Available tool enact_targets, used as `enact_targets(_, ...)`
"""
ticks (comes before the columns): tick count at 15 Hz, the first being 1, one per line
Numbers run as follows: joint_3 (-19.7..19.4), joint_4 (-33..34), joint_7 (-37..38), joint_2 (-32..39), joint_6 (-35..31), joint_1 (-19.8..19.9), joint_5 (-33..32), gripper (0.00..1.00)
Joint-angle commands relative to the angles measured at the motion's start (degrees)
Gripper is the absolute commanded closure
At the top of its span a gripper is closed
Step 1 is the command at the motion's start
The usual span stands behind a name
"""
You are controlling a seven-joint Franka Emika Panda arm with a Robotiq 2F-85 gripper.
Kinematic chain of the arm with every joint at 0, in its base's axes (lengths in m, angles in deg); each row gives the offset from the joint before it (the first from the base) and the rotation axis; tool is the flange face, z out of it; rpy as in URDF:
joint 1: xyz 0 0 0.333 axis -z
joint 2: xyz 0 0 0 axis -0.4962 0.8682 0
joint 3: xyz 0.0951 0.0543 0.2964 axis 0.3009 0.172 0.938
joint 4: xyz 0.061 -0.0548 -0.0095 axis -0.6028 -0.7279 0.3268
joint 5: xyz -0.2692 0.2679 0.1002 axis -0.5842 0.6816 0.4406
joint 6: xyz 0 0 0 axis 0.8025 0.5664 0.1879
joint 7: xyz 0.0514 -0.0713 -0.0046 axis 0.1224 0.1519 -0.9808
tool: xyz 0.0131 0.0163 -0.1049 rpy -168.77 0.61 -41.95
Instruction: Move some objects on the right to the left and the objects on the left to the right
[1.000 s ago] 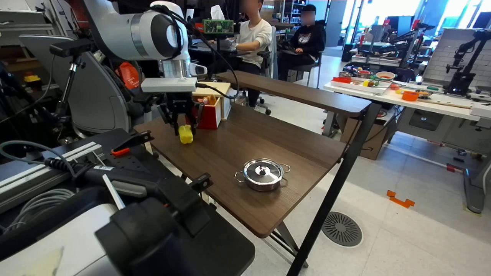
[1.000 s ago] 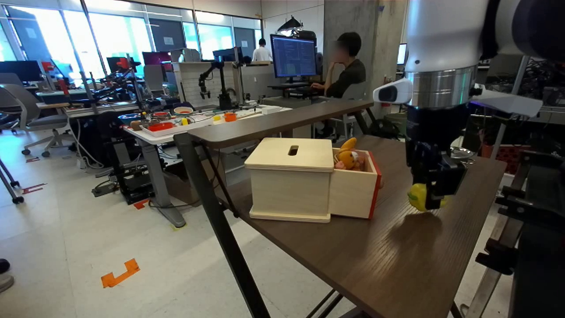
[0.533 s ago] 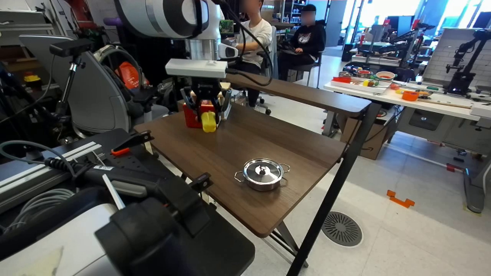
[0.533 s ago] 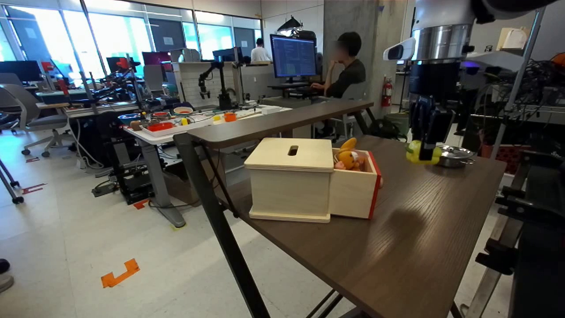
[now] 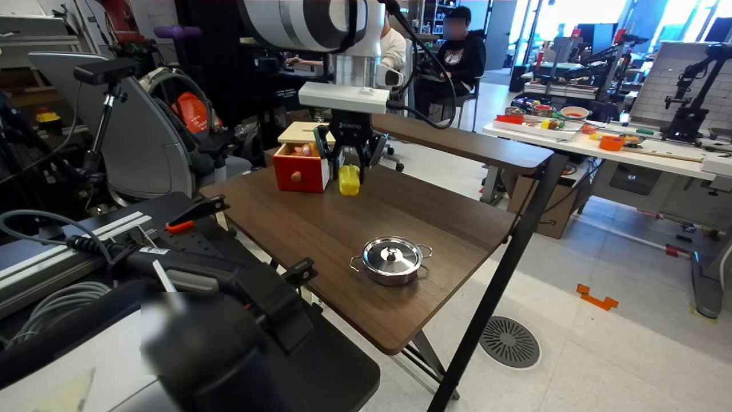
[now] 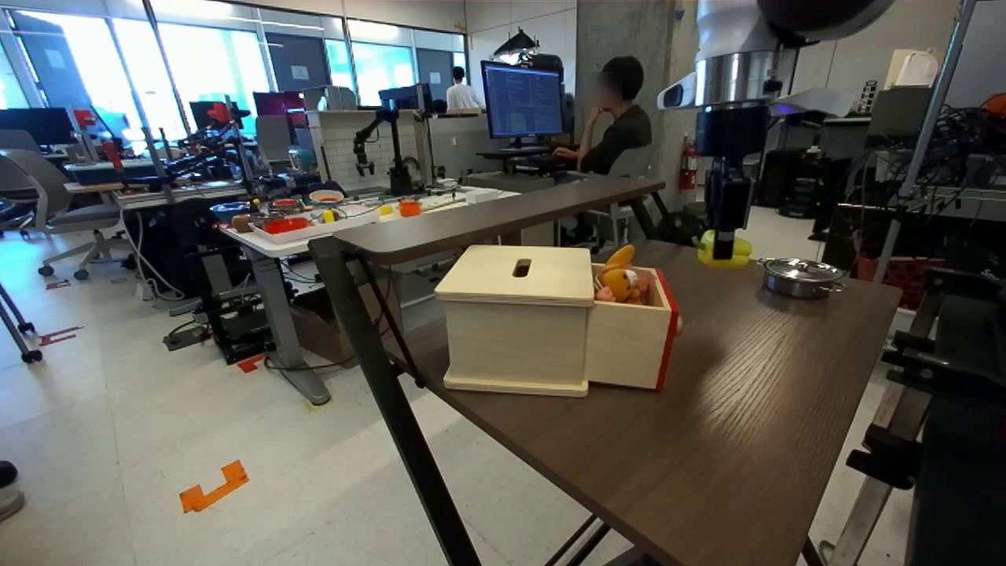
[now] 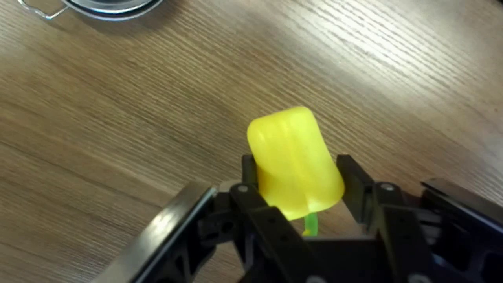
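Brown wood-grain tabletop [image 5: 320, 240] lies under the gripper [image 7: 296, 173], whose black fingers [image 7: 355, 186] pinch a yellow bell pepper [image 7: 290, 153] from opposite sides. The pepper hangs clear of the wood, and in the wrist view it leans a little, blunt end uppermost, a green stem [image 7: 311, 225] at the lower end. The gripper itself points straight down. Above it a flat white bar [image 5: 343, 97] sits crosswise at the wrist, and over that a silver collar [image 5: 351, 70] stands plumb. The Panda arm [image 5: 263, 20] enters at the top of both exterior views, its pale link bending sideways above the upright wrist.

In both exterior views the pepper shows between a pale wooden box [image 6: 515, 338] and a lidded steel pot [image 5: 392, 264]. The box has a slot in its lid and a drawer [image 5: 311, 180] standing open, red-fronted with a round knob [image 5: 295, 177]; an orange toy [image 6: 621, 281] pokes above the drawer's rim. Upright on the tabletop, the pot carries two wire handles and stands well apart from the box. A raised shelf [image 5: 474, 144] runs along one side of the tabletop, and beyond stands a white worktable [image 5: 640, 159] bearing a black robot arm [image 5: 686, 123].
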State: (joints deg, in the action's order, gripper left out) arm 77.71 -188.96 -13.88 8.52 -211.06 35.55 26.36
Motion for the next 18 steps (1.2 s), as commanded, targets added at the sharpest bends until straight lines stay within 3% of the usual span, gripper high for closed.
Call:
enact_targets(1, -0.8, 9.8, 0.4, 6.8, 5.4, -0.4, 1.3, 0.72)
enact_targets(7, -2.6, 20.2, 4.9, 15.2, 9.3, -1.2, 0.7, 0.72)
enact_targets(14, -3.8, 27.7, 11.0, 21.3, 10.9, -2.3, 0.9, 0.72)
enact_targets(15, -3.7, 28.3, 11.3, 21.4, 11.8, -2.2, 1.0, 0.22)
enact_targets(16, -3.7, 28.7, 11.5, 21.6, 12.3, -2.2, 1.0, 0.21)
enact_targets(18, -3.6, 28.3, 11.4, 20.8, 13.7, -2.0, 0.9, 0.08)
